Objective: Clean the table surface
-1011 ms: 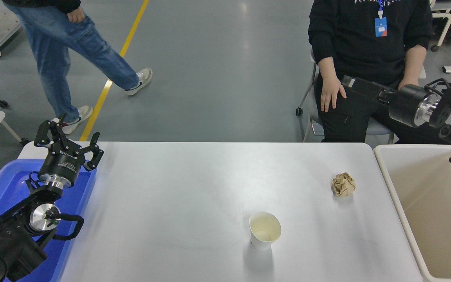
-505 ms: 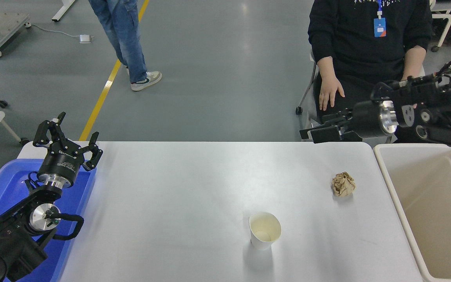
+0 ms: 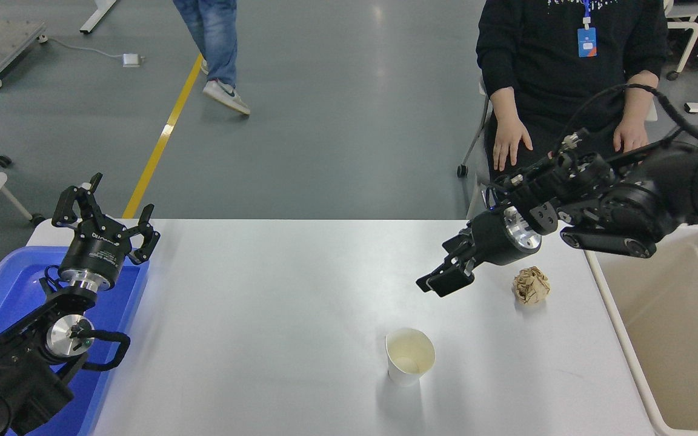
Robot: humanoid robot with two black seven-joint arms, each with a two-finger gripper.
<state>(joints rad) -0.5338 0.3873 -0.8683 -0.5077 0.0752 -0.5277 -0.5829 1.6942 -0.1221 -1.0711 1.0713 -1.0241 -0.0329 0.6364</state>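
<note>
The white table surface [image 3: 276,315] fills the middle of the view. On it a white paper cup [image 3: 409,357] stands upright and empty near the front. A crumpled brown paper ball [image 3: 531,285] lies at the right side. My right gripper [image 3: 441,271] hangs open and empty above the table, left of the paper ball and beyond the cup, pointing down and to the left. My left gripper [image 3: 106,221] is open and parked over the blue tray's far end at the lower left.
A beige bin [image 3: 621,339] stands against the table's right edge. A blue tray [image 3: 9,284] sits at the left edge. A seated person [image 3: 561,72] is at the far right side, hands on lap. Another person walks on the floor at the back.
My right arm has swung in from the far right and down over the table, its gripper now left of the paper ball. The person at the back has walked further away.
</note>
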